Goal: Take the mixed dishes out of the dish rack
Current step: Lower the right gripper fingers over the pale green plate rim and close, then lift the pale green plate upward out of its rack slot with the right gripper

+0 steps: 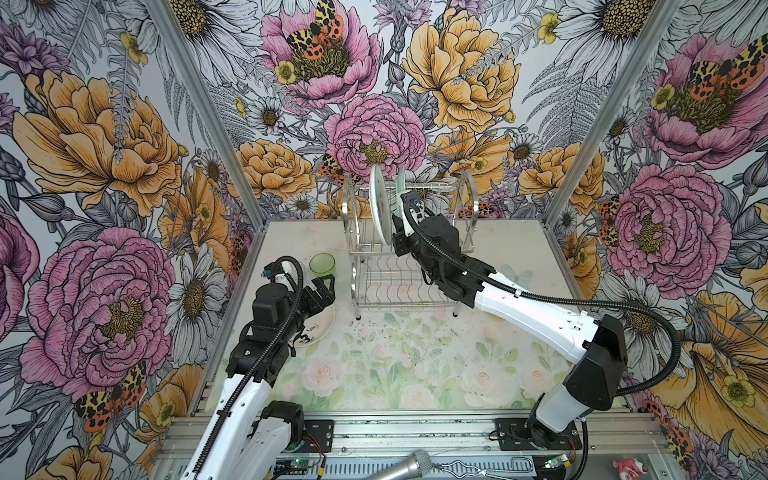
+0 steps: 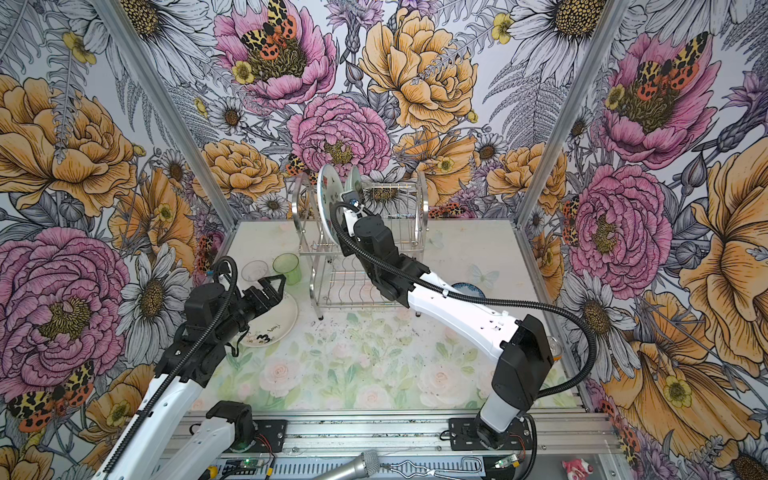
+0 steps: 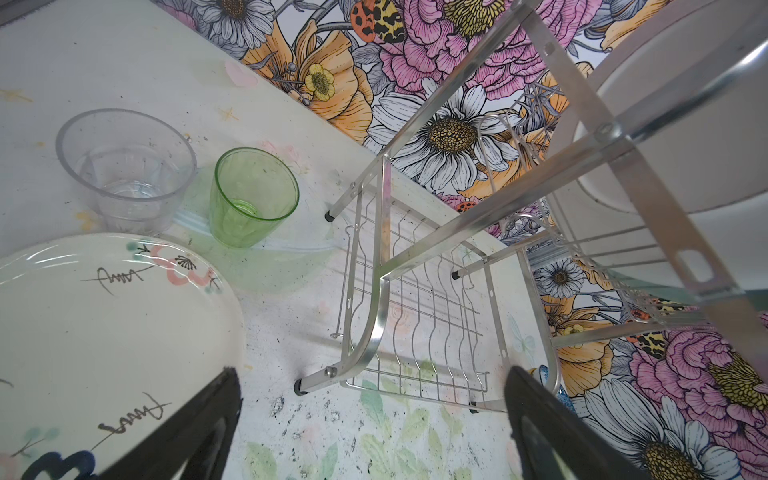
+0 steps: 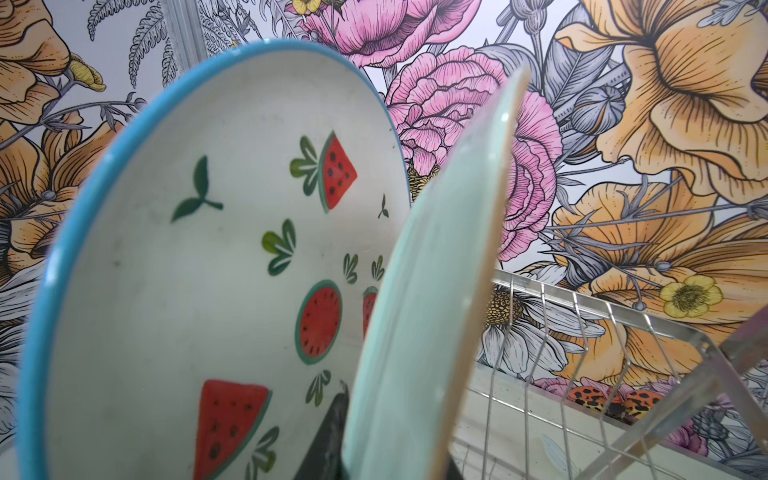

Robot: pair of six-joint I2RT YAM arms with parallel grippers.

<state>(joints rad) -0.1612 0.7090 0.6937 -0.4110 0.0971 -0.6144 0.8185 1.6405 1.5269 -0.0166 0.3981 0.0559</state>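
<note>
The dish rack [image 1: 353, 232] [image 2: 419, 216] stands at the back of the table. In its upper tier two plates stand on edge: the watermelon-print plate [image 1: 380, 208] [image 4: 208, 270] and, beside it, the pale green plate [image 1: 400, 183] [image 4: 436, 291]. My right gripper [image 1: 398, 222] [image 4: 395, 432] straddles the pale green plate's rim, with a finger closing in on each face. My left gripper [image 1: 326, 291] [image 3: 374, 374] hangs open over the table at the left, holding nothing. Beside it lie the cream plate [image 1: 320, 326] [image 3: 104, 324], the green tumbler [image 1: 322, 264] [image 3: 249, 199] and the clear glass [image 2: 254, 271] [image 3: 124, 166].
A blue-and-white bowl [image 2: 467, 289] sits on the table right of the rack, half hidden by my right arm. The rack's thin legs [image 3: 303, 384] stand close to my left gripper. A microphone [image 1: 399, 465] lies on the front ledge. Flowered walls close in three sides.
</note>
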